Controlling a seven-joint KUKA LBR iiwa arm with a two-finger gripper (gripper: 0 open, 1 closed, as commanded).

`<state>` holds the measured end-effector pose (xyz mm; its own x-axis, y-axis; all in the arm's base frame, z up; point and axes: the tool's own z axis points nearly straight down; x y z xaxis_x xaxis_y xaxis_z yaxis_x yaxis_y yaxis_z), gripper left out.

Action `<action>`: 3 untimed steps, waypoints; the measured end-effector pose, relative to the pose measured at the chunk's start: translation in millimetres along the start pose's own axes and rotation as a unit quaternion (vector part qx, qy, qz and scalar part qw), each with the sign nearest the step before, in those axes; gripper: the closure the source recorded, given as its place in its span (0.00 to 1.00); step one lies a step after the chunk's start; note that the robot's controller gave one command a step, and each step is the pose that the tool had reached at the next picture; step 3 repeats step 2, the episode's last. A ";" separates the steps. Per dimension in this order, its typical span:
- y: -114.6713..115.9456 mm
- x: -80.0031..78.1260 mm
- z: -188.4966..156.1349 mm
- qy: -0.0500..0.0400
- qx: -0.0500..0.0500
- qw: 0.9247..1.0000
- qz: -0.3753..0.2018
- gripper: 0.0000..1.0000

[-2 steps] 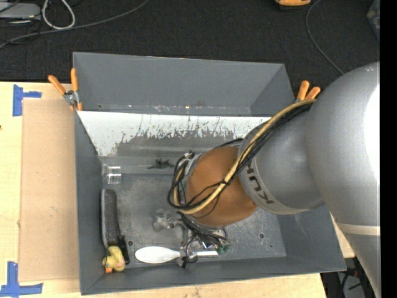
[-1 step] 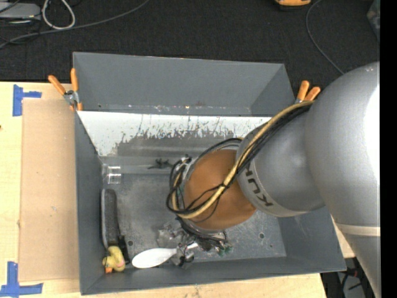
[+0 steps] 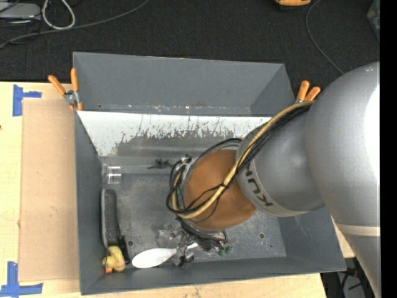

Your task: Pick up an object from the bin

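My gripper (image 3: 193, 243) is low over the bin floor near the front wall, just below the orange cover on the wrist. A flat white oval piece (image 3: 151, 259) lies right beside it on the left, its right end touching or almost touching the gripper. Further left, in the front left corner, sits a small yellow toy (image 3: 113, 259). A long black object (image 3: 111, 218) lies along the left wall above the toy.
A small clear plastic piece (image 3: 113, 174) rests at the back left of the floor. The arm and its cables cover the right half of the bin. The bin's front wall is close in front of the gripper.
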<state>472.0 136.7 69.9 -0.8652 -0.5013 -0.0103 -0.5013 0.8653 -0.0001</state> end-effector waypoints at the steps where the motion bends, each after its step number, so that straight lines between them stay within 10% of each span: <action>1: 1.6 2.8 -36.3 0.006 -0.002 1.000 0.000 1.00; 3: 1.1 0.7 -58.5 0.003 -0.001 1.000 0.001 1.00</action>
